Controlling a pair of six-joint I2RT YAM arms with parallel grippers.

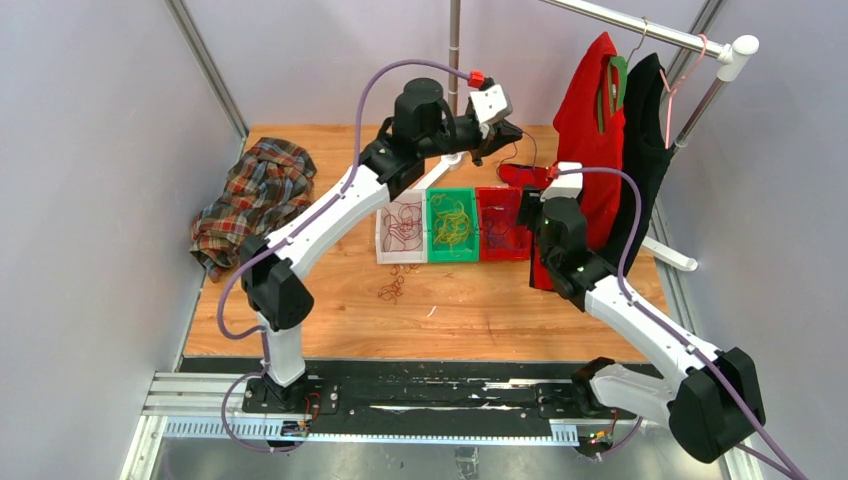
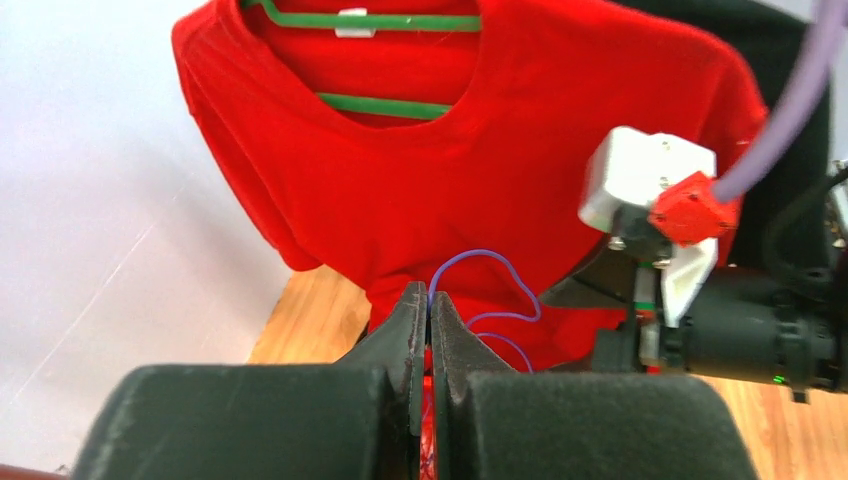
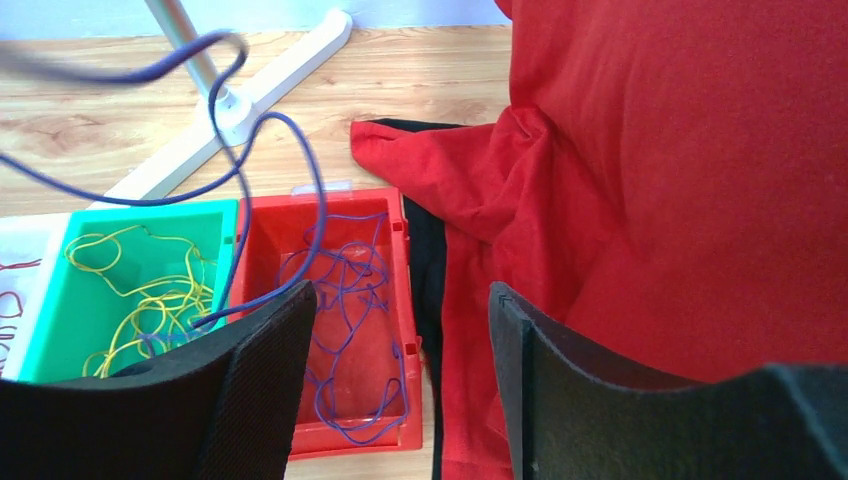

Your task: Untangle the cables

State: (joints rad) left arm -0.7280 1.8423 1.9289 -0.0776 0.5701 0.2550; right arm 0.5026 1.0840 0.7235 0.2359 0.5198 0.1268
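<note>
Three small bins stand side by side. The white bin (image 1: 400,232) holds dark red cables, the green bin (image 1: 452,225) yellow cables (image 3: 140,290), and the red bin (image 1: 498,226) purple cables (image 3: 345,300). A small bunch of dark red cables (image 1: 392,288) lies loose on the table in front of the white bin. My left gripper (image 2: 430,300) is raised behind the bins and is shut on a purple cable strand (image 2: 480,258). That strand (image 3: 270,130) runs down toward the bins past my right gripper's left finger. My right gripper (image 3: 400,310) is open and empty, high above the table near the red bin's right edge.
A clothes rack at the right carries a red shirt (image 1: 595,140) and a black shirt (image 1: 650,140), and the red cloth hangs down beside the red bin. The rack's white foot (image 3: 240,100) lies behind the bins. A plaid shirt (image 1: 255,200) lies at the far left.
</note>
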